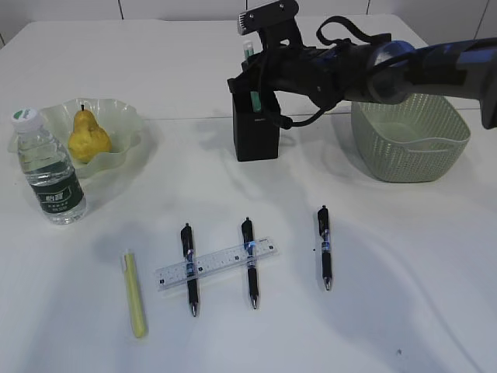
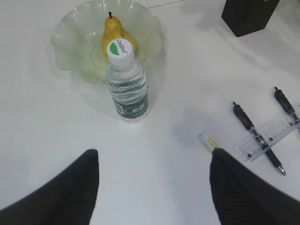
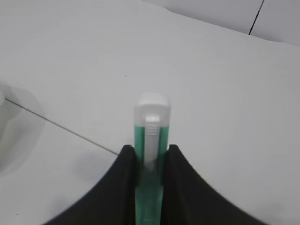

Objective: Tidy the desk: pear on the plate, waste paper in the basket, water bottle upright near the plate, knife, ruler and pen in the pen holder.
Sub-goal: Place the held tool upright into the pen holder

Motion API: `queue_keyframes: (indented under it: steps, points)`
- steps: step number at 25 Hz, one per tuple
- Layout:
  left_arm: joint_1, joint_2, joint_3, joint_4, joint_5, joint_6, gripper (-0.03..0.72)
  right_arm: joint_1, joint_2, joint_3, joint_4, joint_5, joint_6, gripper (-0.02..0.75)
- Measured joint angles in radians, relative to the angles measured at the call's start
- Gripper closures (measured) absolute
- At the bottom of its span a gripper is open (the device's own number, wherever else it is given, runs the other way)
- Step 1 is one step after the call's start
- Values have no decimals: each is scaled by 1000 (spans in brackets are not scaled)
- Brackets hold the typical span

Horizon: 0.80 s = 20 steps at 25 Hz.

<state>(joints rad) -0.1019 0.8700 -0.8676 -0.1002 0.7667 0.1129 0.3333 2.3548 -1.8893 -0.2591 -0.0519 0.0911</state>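
My right gripper (image 3: 150,151) is shut on a green knife (image 3: 151,112) with a white slider. It holds the knife (image 1: 248,50) upright, lower end at the top of the black pen holder (image 1: 256,136). The pear (image 1: 87,137) lies on the pale green plate (image 1: 124,116), and the water bottle (image 1: 51,169) stands upright beside it. The clear ruler (image 1: 221,263) lies across two black pens (image 1: 189,268) (image 1: 249,260); a third pen (image 1: 324,247) lies to the right. My left gripper (image 2: 153,157) hangs open over bare table in front of the bottle (image 2: 126,84). No waste paper shows.
The sage green basket (image 1: 409,140) stands at the back right, under my right arm (image 1: 404,70). A yellow stick-shaped thing (image 1: 134,294) lies left of the ruler, its clear end beside my left gripper's right finger (image 2: 243,187).
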Motion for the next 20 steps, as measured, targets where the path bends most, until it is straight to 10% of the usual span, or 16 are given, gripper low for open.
queue_keyframes:
  steps: [20]
  points:
    - [0, 0, 0, 0, 0, 0, 170, 0, 19, 0, -5, -19, 49, 582]
